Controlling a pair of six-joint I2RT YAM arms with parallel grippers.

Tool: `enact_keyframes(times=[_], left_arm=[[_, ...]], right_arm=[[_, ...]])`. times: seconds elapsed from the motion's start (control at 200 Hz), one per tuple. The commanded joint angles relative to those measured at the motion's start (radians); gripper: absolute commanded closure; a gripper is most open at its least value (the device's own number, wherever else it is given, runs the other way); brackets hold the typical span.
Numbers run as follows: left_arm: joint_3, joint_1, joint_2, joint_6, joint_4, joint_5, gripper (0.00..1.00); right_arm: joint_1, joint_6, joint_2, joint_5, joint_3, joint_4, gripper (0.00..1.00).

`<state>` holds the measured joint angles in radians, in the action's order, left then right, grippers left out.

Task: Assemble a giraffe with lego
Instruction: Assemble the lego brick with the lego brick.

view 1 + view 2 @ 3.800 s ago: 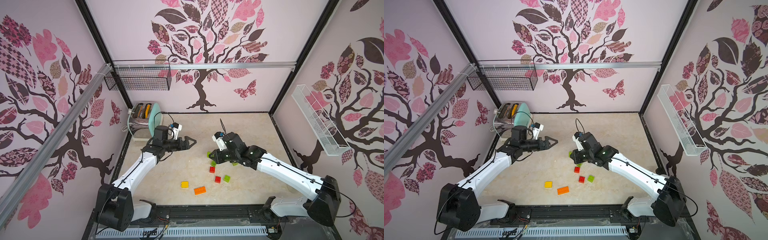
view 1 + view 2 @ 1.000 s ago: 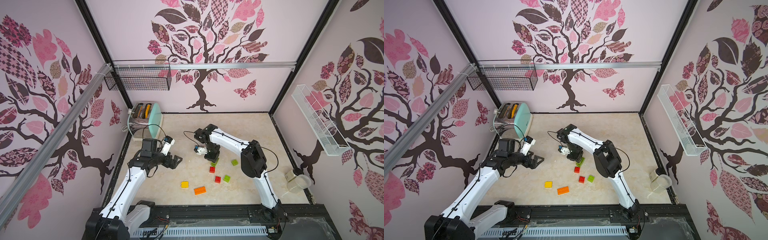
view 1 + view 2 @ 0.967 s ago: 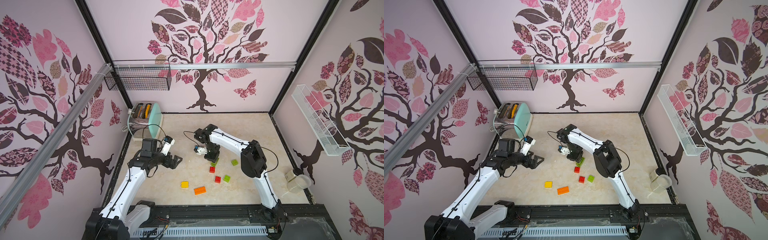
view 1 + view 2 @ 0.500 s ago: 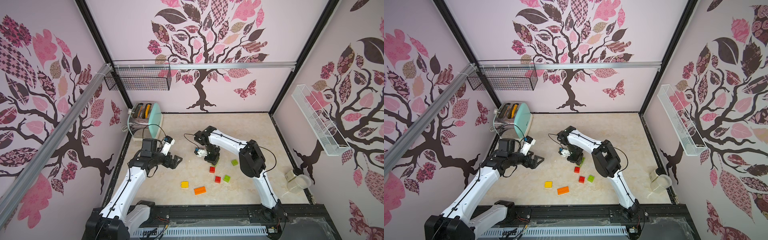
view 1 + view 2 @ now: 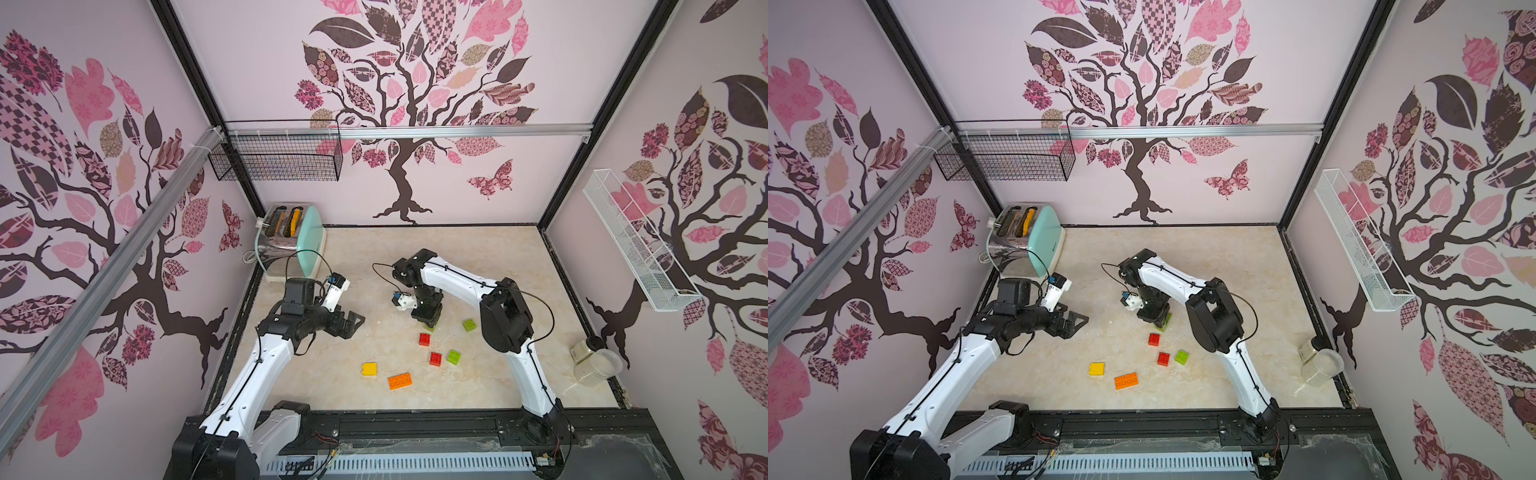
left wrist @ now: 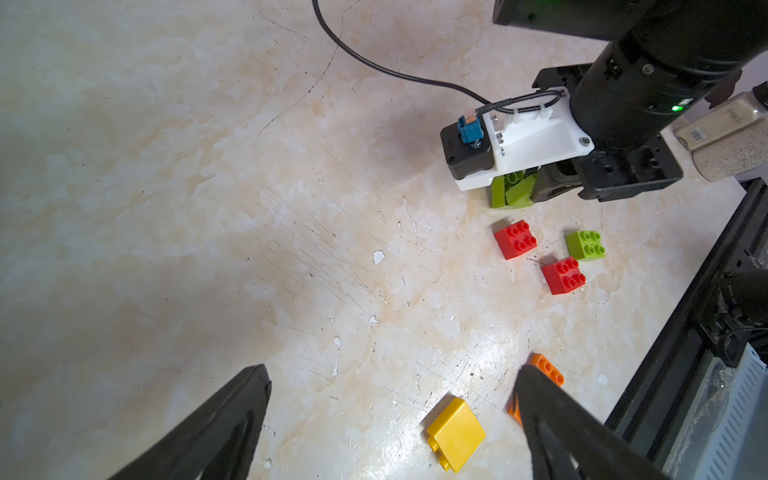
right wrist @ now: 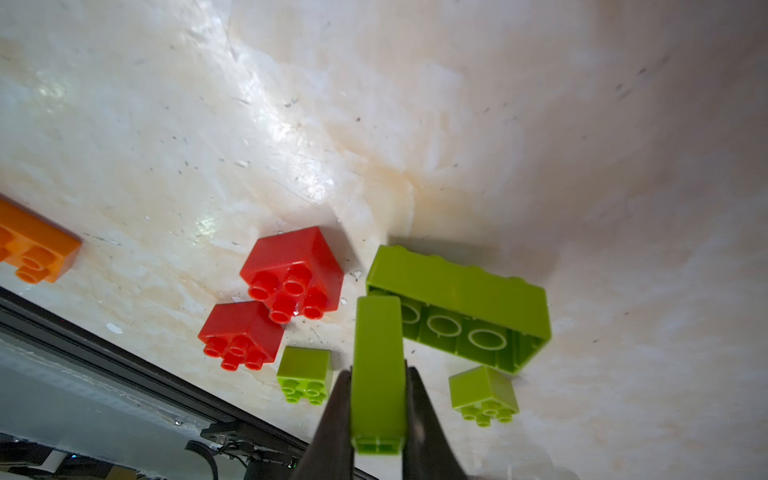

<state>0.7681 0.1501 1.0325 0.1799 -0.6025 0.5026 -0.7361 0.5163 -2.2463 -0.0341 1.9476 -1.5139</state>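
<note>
- The right arm [image 5: 457, 282] reaches down over the middle of the worktop [image 5: 374, 257]. Its jaws are clamped on a small lime brick [image 7: 378, 345], which sticks straight out ahead of them.
- The far end of that brick meets one end of the long lime brick [image 7: 457, 286]. The long brick lies on its side with its hollow underside turned towards the wrist camera.
- The coming move turns on one relation: the long brick's axis runs crosswise to the held brick, and the two meet only at a corner. Whether they are pressed together or merely touching cannot be told. I judge this to be the joining of a leg to the body — the giraffe is hardly begun.
- The left arm [image 5: 266, 361] waits well apart, its jaws spread wide and empty above bare worktop.
- Loose lego lies between the arms and the front edge: two red bricks [image 5: 424, 339] [image 5: 435, 358], two more lime bricks [image 5: 469, 324] [image 5: 454, 356], the yellow brick [image 5: 369, 369] and the orange brick [image 5: 400, 381].
- The yellow and orange bricks lie nearer the left jaws — the reds and limes are closer to the right.
- With the long brick unbraced on its side, a push may simply slide it.
</note>
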Motion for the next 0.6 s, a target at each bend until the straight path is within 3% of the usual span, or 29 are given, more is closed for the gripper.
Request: enact_keyframes(times=[0.0, 0.595], left_arm=[[-0.010, -0.007, -0.003, 0.000, 0.018, 0.013, 0.02], [-0.021, -0.008, -0.006, 0.003, 0.026, 0.014, 0.02]], right_arm=[[0.004, -0.005, 0.002, -0.009, 0.028, 0.006, 1.00], [0.015, -0.011, 0.014, -0.048, 0.036, 0.019, 1.00]])
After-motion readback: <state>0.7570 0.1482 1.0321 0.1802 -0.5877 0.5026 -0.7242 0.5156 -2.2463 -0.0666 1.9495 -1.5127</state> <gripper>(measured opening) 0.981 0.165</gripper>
